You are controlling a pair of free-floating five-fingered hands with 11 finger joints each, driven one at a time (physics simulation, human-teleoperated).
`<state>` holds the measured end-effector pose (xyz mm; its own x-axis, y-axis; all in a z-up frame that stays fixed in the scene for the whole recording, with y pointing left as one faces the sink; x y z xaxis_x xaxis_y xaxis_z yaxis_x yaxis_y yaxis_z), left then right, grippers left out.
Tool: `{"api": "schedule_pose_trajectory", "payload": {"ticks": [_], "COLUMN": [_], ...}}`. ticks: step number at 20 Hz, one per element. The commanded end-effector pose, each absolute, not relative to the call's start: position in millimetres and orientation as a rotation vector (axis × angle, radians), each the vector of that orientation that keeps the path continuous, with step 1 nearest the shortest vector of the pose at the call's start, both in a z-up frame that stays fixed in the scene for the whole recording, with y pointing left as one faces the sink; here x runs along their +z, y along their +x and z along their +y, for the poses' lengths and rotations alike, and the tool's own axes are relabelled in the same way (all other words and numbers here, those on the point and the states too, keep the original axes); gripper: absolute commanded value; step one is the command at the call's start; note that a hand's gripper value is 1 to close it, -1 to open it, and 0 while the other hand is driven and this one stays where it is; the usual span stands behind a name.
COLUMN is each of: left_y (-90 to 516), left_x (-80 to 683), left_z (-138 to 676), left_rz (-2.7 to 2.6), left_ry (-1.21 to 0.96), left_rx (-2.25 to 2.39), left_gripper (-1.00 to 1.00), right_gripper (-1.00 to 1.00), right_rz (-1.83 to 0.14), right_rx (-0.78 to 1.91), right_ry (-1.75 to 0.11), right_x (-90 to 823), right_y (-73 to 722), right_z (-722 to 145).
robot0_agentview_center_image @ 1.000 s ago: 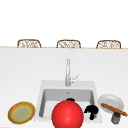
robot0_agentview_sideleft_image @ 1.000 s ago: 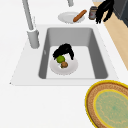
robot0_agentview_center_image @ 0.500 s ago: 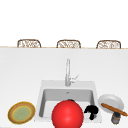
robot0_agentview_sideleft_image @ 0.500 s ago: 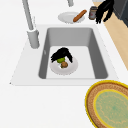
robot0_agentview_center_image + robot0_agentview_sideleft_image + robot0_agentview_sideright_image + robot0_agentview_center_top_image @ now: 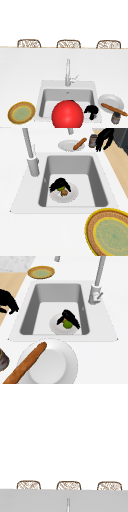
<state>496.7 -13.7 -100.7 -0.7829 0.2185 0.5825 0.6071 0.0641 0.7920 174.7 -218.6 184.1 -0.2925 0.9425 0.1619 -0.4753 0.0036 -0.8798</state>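
In the left side view my left hand [image 5: 59, 183] is down in the sink [image 5: 25, 178], over a small white plate [image 5: 73, 196]. Its fingers curl round a green round item [image 5: 60, 188], and a brown piece [image 5: 64, 193] lies beside that on the plate. From the right side the green item [image 5: 67, 324] on the plate [image 5: 55, 327] shows plainly under the same hand. My right hand [image 5: 91, 110] hangs at the sink's front right corner with its fingers relaxed and holding nothing. It also shows near the jar [image 5: 93, 140], as the right hand [image 5: 106, 136] [image 5: 7, 302].
A big red ball [image 5: 67, 115] stands in front of the sink basin in the front view. The faucet [image 5: 67, 72] rises behind the sink. A yellow-rimmed plate [image 5: 21, 113] lies at the left. At the right, a white plate [image 5: 112, 100] carries a long brown loaf [image 5: 113, 109].
The left hand has sunk slightly toward the plate with the green item. The right hand has not moved.
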Motion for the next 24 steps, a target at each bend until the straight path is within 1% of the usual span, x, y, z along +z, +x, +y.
{"api": "schedule_pose_trajectory", "payload": {"ticks": [1, 4, 5, 8, 16, 19, 24], "left_y": [507, 506, 505, 506, 512, 519, 508], "left_x": [-112, -113, -112, -100, -99, -78, -46], "left_z": [-13, -13, -11, -8, -8, -4, 5], "left_rz": [-2.045, -2.043, -2.045, -2.088, -2.162, -2.158, -2.126], "left_ry": [-0.853, -0.865, -0.871, -0.846, -0.767, -0.756, -0.737], "left_rx": [-1.706, -1.701, -1.7, -1.785, -1.778, -1.814, -1.814], "left_gripper": [-1.0, -1.0, 1.0, 1.0, 1.0, 1.0, 1.0], "right_gripper": [0.0, 0.0, 0.0, 0.0, 0.0, 0.0, 0.0], "right_rz": [-1.096, -1.096, -1.096, -1.096, -1.096, -1.096, -1.096], "right_rx": [1.567, 1.567, 1.567, 1.567, 1.567, 1.567, 1.567], "right_ry": [-0.603, -0.603, -0.603, -0.603, -0.603, -0.603, -0.603], "right_x": [184, 184, 184, 184, 184, 184, 184], "right_y": [175, 175, 175, 175, 175, 175, 175], "right_z": [-219, -219, -219, -219, -219, -219, -219]}}
